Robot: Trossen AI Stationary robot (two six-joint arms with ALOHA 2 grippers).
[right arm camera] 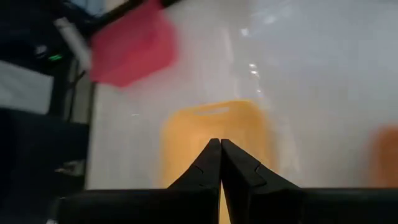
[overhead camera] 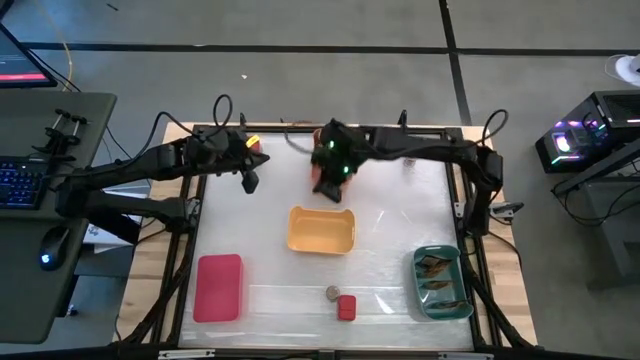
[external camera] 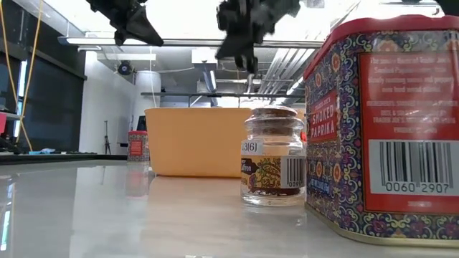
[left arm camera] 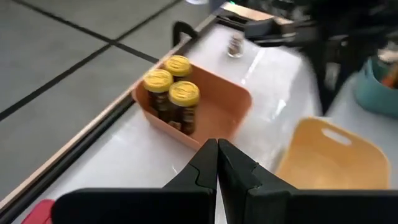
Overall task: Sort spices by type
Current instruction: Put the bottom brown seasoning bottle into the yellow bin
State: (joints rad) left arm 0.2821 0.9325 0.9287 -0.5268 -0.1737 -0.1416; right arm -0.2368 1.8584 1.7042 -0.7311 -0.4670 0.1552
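Spices: red tin (overhead camera: pixel 346 307), grey-brown jar (overhead camera: pixel 332 292) upright; left pincer (left arm camera: pixel 217 163), right pincer (right arm camera: pixel 220 163) together, empty.

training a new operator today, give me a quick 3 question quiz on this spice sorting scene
1. True or false: the yellow bin in the middle of the table holds spices.
2. How many yellow-lidded jars stand in the orange bin?
3. Which two spices stand loose on the table's near edge? A) red tin and small round jar B) two packets C) two yellow-lidded jars

Key: 1. False, it shows empty. 2. Three. 3. A.
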